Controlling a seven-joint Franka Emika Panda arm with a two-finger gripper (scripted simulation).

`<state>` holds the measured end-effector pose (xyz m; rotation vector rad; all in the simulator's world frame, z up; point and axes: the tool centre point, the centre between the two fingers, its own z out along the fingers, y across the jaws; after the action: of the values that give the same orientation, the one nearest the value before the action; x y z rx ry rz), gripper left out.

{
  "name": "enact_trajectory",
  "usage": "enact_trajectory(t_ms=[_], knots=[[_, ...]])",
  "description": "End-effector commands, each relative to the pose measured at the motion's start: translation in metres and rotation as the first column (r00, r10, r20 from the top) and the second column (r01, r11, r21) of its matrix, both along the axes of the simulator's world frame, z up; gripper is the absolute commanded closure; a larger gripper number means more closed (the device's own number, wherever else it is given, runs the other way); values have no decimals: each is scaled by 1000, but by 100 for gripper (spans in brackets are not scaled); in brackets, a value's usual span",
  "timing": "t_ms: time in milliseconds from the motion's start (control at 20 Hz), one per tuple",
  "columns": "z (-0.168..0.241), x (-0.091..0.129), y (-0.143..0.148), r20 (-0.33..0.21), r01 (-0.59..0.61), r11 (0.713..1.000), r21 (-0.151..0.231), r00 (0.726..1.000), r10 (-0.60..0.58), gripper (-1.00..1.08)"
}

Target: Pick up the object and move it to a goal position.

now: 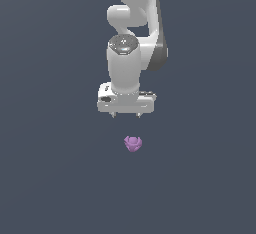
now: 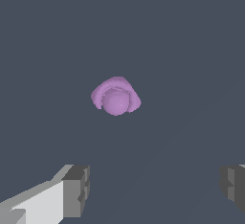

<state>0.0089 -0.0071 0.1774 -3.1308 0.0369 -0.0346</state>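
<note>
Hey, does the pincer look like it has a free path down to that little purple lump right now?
Probably yes. The pincer is open and apart from the purple lump, which lies alone on the dark floor. Neither view shows anything between them. The wrist view shows the fingers spread wider than the lump.

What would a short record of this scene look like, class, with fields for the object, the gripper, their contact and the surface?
object: small light-purple lumpy piece, lying alone on the surface
gripper: white parallel gripper with grey finger pads, jaws wide apart, empty
contact: none; the gripper hangs apart from the piece
surface: plain dark grey-blue floor
goal marker: none visible
</note>
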Motion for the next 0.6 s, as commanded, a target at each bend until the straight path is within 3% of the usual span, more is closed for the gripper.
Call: enact_trajectory(t_ms=[0, 550], knots=[[0, 0, 0, 0, 0, 1000, 0, 1000, 0, -92], [7, 8, 8, 21, -62, 998, -14, 998, 62, -92]])
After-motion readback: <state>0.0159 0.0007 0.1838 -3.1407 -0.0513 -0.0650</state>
